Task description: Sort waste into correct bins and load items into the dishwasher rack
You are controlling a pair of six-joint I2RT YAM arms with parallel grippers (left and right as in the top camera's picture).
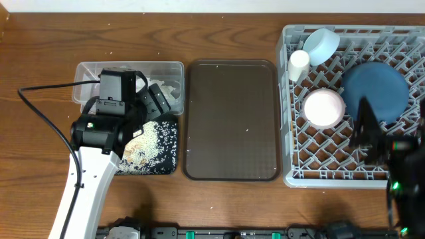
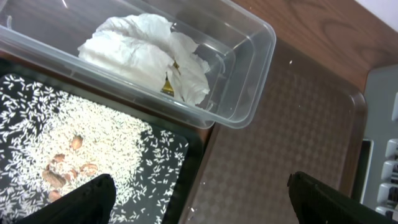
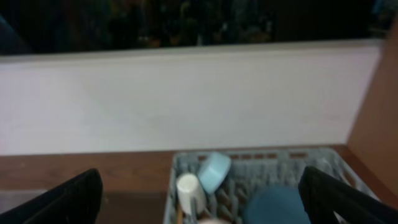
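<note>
Crumpled white tissue [image 2: 143,53] and a small yellow-green wrapper [image 2: 169,86] lie in the clear tub [image 2: 249,93]. Loose rice [image 2: 93,137] is spread over the black tray [image 2: 186,155]. My left gripper [image 2: 199,199] hangs open and empty over the black tray's right edge, seen from overhead [image 1: 161,106] beside the tub [image 1: 166,70]. The grey rack [image 1: 292,99] holds the deep-blue bowl [image 1: 375,89], the light-blue bowl [image 1: 321,45], the white cup [image 1: 299,64] and the pink-rimmed bowl [image 1: 324,108]. My right gripper [image 1: 364,126] is open and empty above the rack's front.
A large dark brown serving tray [image 1: 231,119] lies between the bins and the rack. The left arm's black cable [image 1: 40,109] loops over the wooden table at the left. A white wall [image 3: 186,99] stands behind the table.
</note>
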